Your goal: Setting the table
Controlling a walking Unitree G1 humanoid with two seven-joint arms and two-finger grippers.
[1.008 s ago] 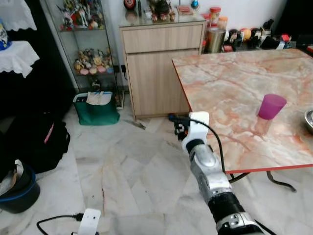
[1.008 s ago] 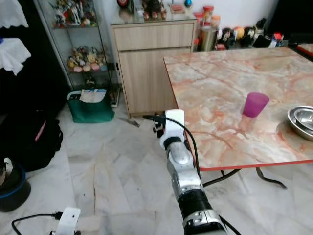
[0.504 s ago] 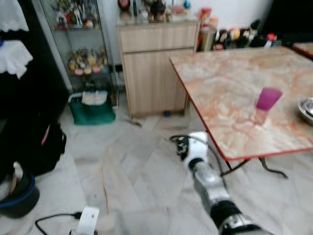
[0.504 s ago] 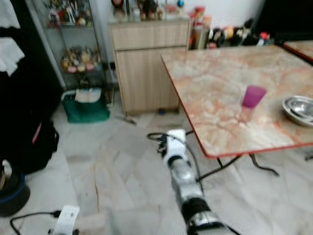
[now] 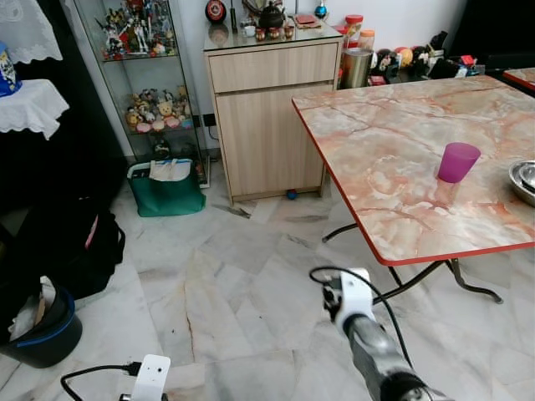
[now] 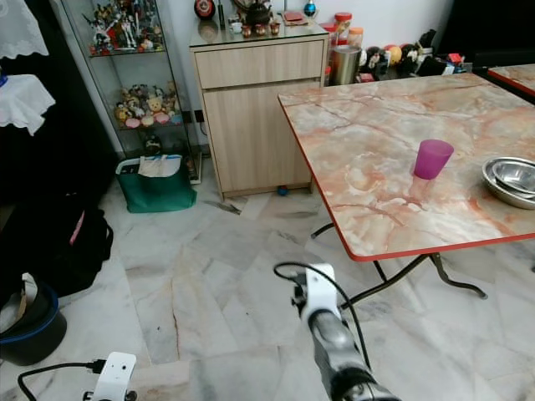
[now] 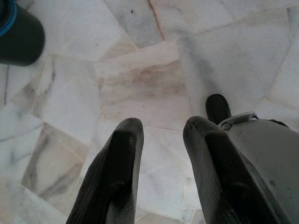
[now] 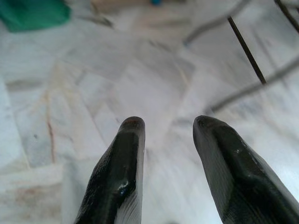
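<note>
The purple cup (image 5: 459, 161) stands upright on the marble table (image 5: 393, 150), with a metal bowl (image 6: 512, 179) near it at the table's edge. The right gripper (image 8: 166, 128) hangs low over the floor (image 5: 242, 276), well short of the table, fingers spread and empty. The left gripper (image 7: 161, 133) is parted too, pointing at the tiles.

I am standing on a pale marble-tile floor (image 5: 251, 276), evenly lit. Ahead, a wooden cabinet (image 5: 267, 125) is standing against the white wall, with a glass display case (image 5: 142, 75) of figurines beside it. A green bag (image 5: 165, 188) is sitting on the floor below the case. A marble-patterned table (image 5: 393, 159) with a red edge is filling my right side. A black backpack (image 5: 71, 246) and a dark bucket (image 5: 42, 330) are lying to my left.
</note>
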